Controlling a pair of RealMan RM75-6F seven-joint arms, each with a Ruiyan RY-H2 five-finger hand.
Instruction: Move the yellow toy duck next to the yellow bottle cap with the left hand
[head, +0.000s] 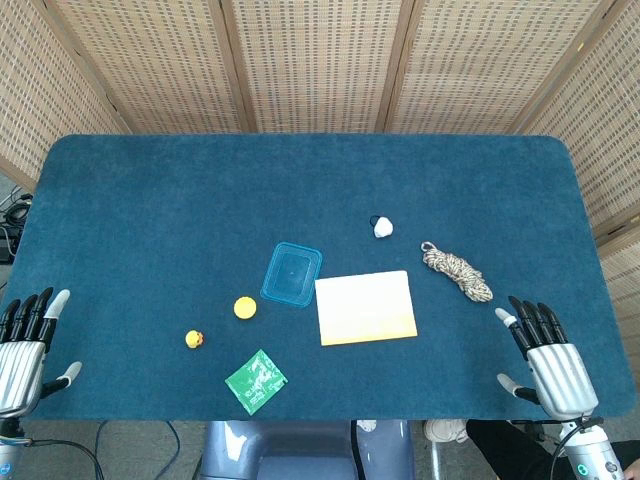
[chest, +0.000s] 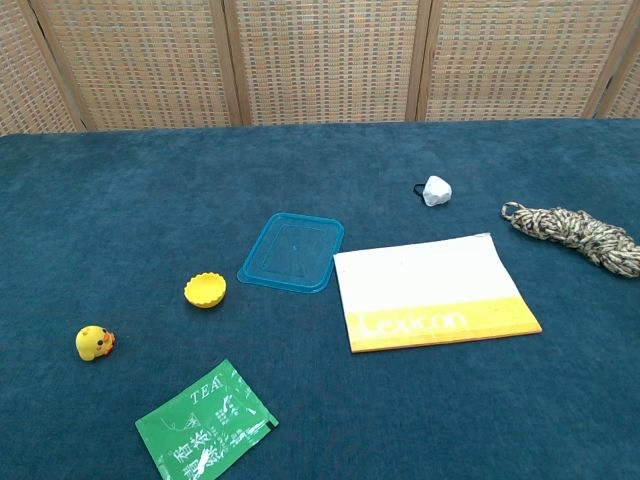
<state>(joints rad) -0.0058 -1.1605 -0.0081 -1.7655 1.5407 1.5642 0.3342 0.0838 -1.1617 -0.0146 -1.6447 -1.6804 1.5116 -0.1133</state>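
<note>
While nothing has been picked up yet, the left hand (head: 25, 345) hovers above the table's near-left corner, fingers spread and holding nothing. Just right of it, near the front edge of the blue table (head: 300, 180), sits the yellow toy duck (head: 195, 339), apart from everything else. The duck is small and rounded, so no long axis is clear; in the chest view its orange beak points right, towards the middle of the table. Right of the duck and slightly further back lies the yellow bottle cap (head: 245, 307), open side up, with a green tea sachet (head: 256, 381) nearer the front edge. Beyond the cap lie a clear blue lid (head: 292, 274), a white and yellow booklet (head: 366, 308), a small white object (head: 383, 228) and a coil of rope (head: 457, 271). At the far right the right hand (head: 545, 355) also hovers with fingers apart, holding nothing. Judging the risk: the round duck may roll or squirt from the fingers, or the hand may knock the light cap away.
</note>
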